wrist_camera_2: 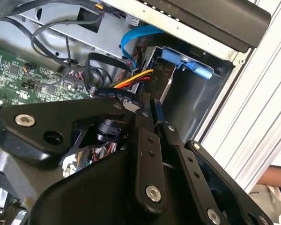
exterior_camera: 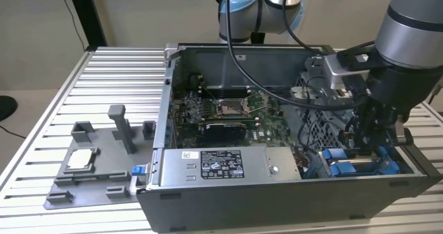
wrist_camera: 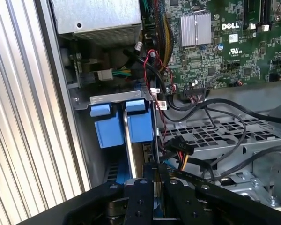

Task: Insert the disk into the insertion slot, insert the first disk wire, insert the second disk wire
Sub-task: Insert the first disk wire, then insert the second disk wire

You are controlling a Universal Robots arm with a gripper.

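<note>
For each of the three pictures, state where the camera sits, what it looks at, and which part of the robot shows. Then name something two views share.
Exterior view: off the arm, above, facing the open computer case; arm and gripper show.
First wrist view: on the arm, facing the blue drive carriers and motherboard; gripper shows.
Second wrist view: on the arm, facing coloured wires; gripper shows.
Shared: both wrist views show the gripper's black fingers.

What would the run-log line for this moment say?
gripper: shut, down in the case by the insertion slot | disk: in slot | multicoloured wire: at gripper tips
</note>
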